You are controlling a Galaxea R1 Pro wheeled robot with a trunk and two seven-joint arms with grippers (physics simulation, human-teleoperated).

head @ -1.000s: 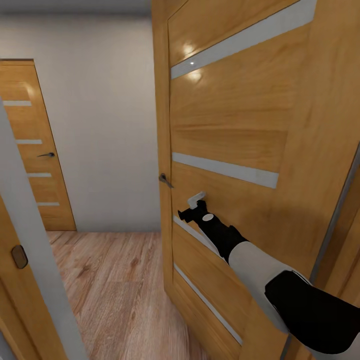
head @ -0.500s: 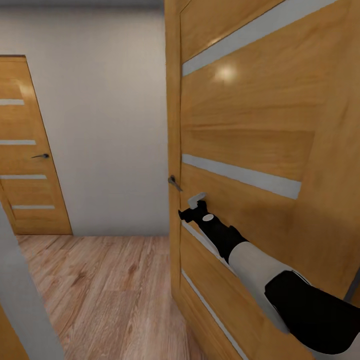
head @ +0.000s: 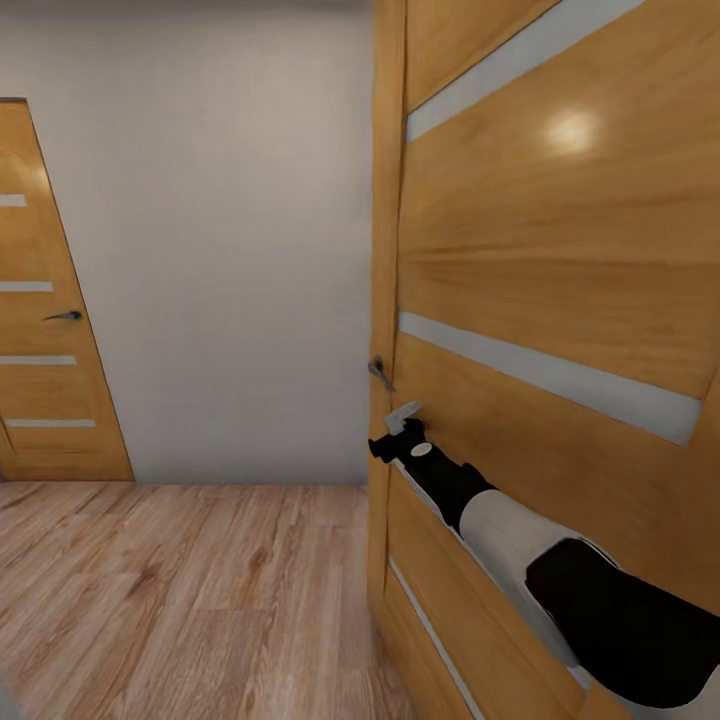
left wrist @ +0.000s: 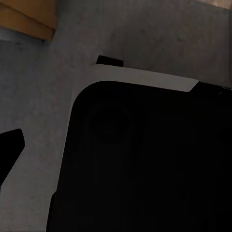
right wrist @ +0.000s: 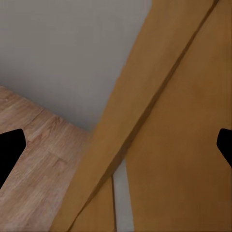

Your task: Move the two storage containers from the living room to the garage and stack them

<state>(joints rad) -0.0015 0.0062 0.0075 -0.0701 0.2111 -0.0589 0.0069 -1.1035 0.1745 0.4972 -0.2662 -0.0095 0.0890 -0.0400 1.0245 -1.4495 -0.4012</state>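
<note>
View moved forward, right tool (head: pixel 397 432) beside door (head: pixel 560 300)

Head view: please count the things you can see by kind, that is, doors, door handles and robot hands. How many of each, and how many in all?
Wooden doors: 2, the open door and the closed door.
Door handles: 2, the near handle and the far handle.
Robot hands: 1, the right hand.
Total: 5.
</note>
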